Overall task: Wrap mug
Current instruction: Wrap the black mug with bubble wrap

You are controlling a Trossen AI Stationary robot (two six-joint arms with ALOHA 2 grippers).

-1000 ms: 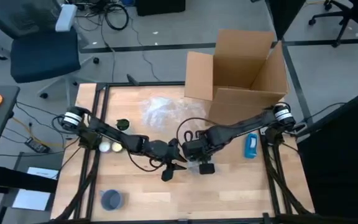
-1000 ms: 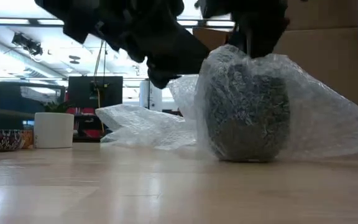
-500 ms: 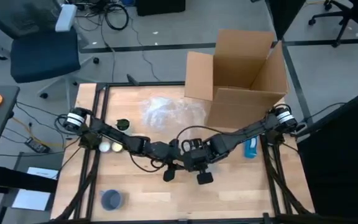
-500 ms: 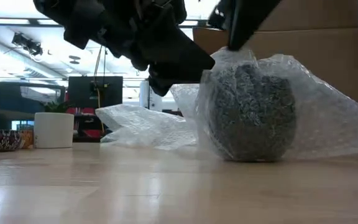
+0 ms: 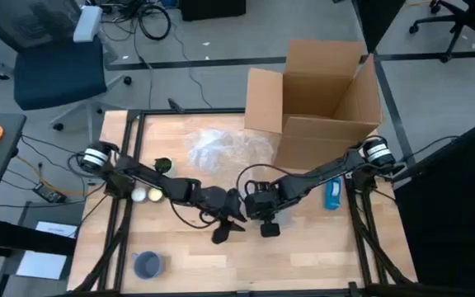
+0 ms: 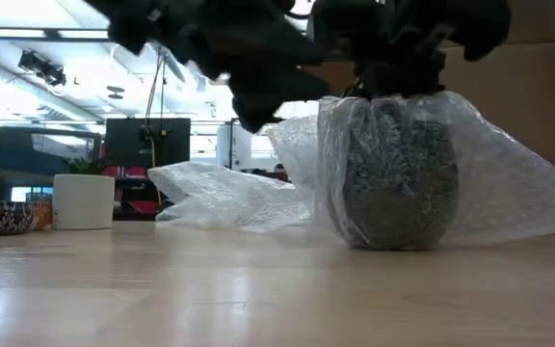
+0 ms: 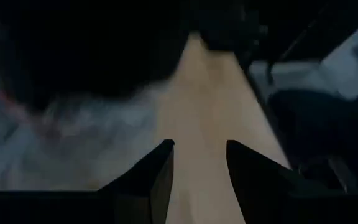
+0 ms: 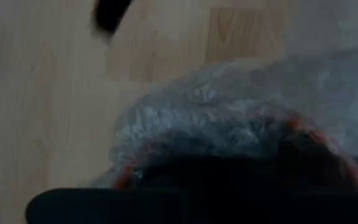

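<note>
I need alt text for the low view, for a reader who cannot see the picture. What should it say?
A dark mug wrapped in clear bubble wrap stands upright on a wooden table, with two dark robot arms just above it. Behind lie a second sheet of wrap, a white pot at left and a cardboard box at right.

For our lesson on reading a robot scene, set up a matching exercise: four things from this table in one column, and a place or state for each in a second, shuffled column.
Things:
1. mug
2. cardboard box
3. blue cup
4. left end effector

Places or states:
A. open-topped, at the table's far right
B. fingers apart, nothing between them
C. standing inside bubble wrap
D. alone near the table's front left corner

Pairs: 1-C, 2-A, 3-D, 4-B
</note>
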